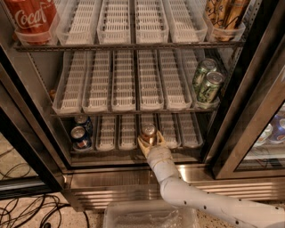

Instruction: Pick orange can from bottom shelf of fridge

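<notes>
The orange can (148,132), copper with a shiny silver top, stands at the front of a middle lane of the bottom shelf (111,136) in the open fridge (133,176). My gripper (150,141) reaches in from below on a white arm. Its two yellowish fingers (142,144) sit on either side of the can's lower body, closed against it. The can stands upright on its tray.
Two blue cans (81,133) stand in the leftmost lane of the bottom shelf. Two green cans (207,82) stand at the right of the middle shelf. A red Coca-Cola can (31,18) and tan cans (227,13) are on the top shelf. A clear plastic bin (149,216) lies below.
</notes>
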Available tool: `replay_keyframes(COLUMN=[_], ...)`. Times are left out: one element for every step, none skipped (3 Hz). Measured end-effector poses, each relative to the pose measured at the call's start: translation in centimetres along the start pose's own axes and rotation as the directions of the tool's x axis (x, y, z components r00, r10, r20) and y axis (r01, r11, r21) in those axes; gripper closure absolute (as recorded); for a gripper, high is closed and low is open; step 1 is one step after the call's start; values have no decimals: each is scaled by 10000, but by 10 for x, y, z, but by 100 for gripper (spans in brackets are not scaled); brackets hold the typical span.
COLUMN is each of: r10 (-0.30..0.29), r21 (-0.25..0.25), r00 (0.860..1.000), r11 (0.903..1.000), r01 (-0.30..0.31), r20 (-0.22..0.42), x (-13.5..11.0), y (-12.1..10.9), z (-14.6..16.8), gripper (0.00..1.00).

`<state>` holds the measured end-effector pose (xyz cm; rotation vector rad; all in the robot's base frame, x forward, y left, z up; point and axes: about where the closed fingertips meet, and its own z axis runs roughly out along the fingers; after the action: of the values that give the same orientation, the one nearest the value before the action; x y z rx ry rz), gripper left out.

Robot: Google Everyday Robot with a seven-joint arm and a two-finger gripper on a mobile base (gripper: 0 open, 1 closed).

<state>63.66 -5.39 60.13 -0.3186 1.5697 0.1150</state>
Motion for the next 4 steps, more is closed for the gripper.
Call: replay_keyframes(r10=[27,-58,-209,-262], r21=[-219,-428,-529,-694], r00=[10000,9999,9995,9991], r11=[9998,9991,9984,9972], r01=[-26,64,221,285], r20=[77,144,230,336], x=[-13,-22,-30,-39], y=[0,1,-1,-2], z=[2,4,2,-3], gripper=[100,100,100,100])
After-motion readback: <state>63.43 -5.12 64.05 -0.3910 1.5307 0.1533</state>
